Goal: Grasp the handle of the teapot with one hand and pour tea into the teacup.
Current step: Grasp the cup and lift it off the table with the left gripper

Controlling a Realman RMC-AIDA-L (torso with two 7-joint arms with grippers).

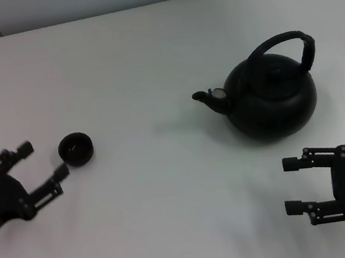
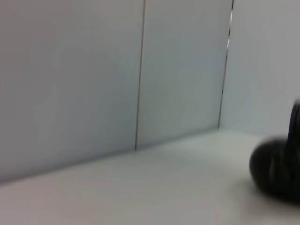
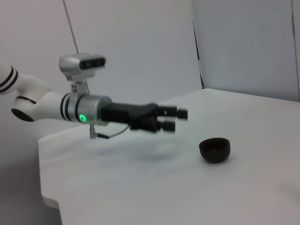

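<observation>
Teapot (image 1: 271,97) sits on the white desk (image 1: 150,55) toward the robot's right, upright, spout facing the left side. Squat, round and black, likely metal or cast iron: I judge it heavy and rigid, heavier still if filled, and prone to swing under its bail. Handle (image 1: 282,43) arches over the lid, thick and slightly glossy, so possibly slippery; best hold is at the top of the arch, centred, so the pot hangs level before tilting.

Teacup (image 1: 76,148) stands well apart from the pot, on the left, upright and small; light, easily knocked, probably ceramic and fragile.

Right pincer (image 1: 294,185) hovers near the pot's front, fingers apart, touching nothing. Left pincer (image 1: 42,165) moves in the air just beside the cup, fingers apart, empty. Left wrist view shows only a dark blurred shape at its edge, perhaps the cup; cannot say.

Pour needs the pot carried across to the cup.
</observation>
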